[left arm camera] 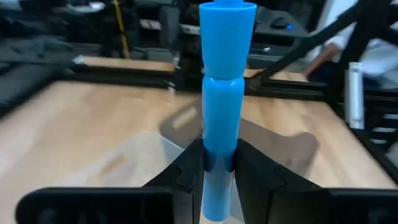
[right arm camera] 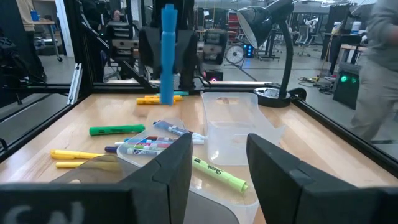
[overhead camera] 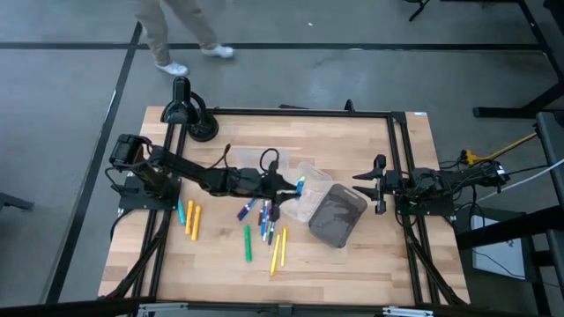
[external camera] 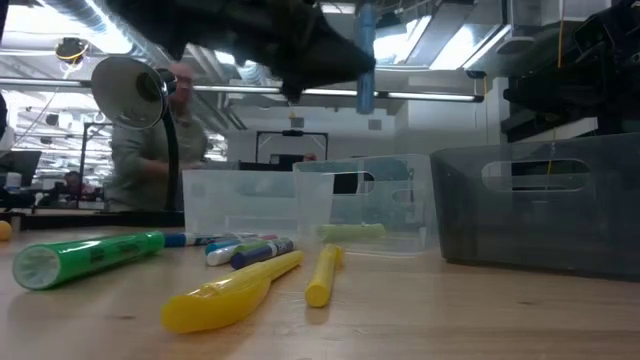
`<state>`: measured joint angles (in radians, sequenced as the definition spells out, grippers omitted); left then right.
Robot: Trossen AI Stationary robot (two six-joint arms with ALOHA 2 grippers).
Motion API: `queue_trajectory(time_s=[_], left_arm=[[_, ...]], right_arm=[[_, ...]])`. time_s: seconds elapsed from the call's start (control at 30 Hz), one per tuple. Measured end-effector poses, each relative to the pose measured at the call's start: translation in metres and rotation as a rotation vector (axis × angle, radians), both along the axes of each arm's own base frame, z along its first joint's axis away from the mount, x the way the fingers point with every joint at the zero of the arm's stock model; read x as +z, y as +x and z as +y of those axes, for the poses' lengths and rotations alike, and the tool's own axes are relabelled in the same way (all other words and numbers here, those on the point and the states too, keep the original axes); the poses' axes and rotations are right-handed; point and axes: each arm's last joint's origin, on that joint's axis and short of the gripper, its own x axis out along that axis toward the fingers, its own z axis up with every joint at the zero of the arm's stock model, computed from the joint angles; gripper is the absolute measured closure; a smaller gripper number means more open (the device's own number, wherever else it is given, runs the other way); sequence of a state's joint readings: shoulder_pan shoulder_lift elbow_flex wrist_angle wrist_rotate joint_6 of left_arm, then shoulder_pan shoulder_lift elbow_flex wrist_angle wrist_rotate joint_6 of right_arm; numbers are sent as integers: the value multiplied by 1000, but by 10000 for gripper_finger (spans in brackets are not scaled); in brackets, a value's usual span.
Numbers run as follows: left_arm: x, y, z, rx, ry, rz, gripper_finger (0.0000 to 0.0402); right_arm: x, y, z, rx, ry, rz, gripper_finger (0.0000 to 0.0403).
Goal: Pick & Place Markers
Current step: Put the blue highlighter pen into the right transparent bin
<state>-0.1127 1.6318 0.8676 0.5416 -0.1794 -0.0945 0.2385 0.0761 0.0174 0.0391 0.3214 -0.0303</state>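
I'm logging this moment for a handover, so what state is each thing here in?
Left pincer: shut on the blue marker, raised above the table.
Blue marker: capped, held upright, off the table.
Right pincer: open, empty, waiting at the table's right side.
Clear trays: upright, open-topped; one holds a yellow-green marker.
Grey bin: upright, open-topped.
Loose markers: lying flat on the table.

Busy workshop around a pale wooden surface [overhead camera: 352,264]

Grey floor [overhead camera: 70,106] all around, a person [overhead camera: 181,35] walking past the far edge, a black desk lamp [overhead camera: 189,110] on the far-left corner, ceiling lights [external camera: 450,40] overhead.
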Motion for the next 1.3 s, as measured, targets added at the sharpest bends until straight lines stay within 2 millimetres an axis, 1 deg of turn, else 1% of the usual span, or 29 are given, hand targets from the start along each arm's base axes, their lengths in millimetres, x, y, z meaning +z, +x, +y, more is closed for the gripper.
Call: queue_trajectory(time_s=[0.1, 0.27, 0.4, 0.5, 0.73, 0.9, 1.0, 1.3], left_arm=[[10, 7, 0, 31, 55, 80, 336], [31, 15, 6, 144, 115, 224, 336], [44, 17, 13, 213, 140, 269, 336], [49, 18, 19, 254, 152, 290, 336], [54, 18, 36, 326, 151, 316, 336], [54, 18, 44, 333, 121, 313, 336], [53, 19, 47, 320, 102, 311, 336], [53, 20, 46, 301, 93, 304, 336]], right_arm=[[0, 0, 0, 0, -1, 0, 251], [0, 0, 0, 0, -1, 0, 251], [0, 0, 0, 0, -1, 0, 251], [0, 0, 0, 0, 0, 0, 251], [0, 0, 0, 0, -1, 0, 251], [0, 0, 0, 0, -1, 0, 251], [0, 0, 0, 0, 0, 0, 251], [0, 0, 0, 0, -1, 0, 251]])
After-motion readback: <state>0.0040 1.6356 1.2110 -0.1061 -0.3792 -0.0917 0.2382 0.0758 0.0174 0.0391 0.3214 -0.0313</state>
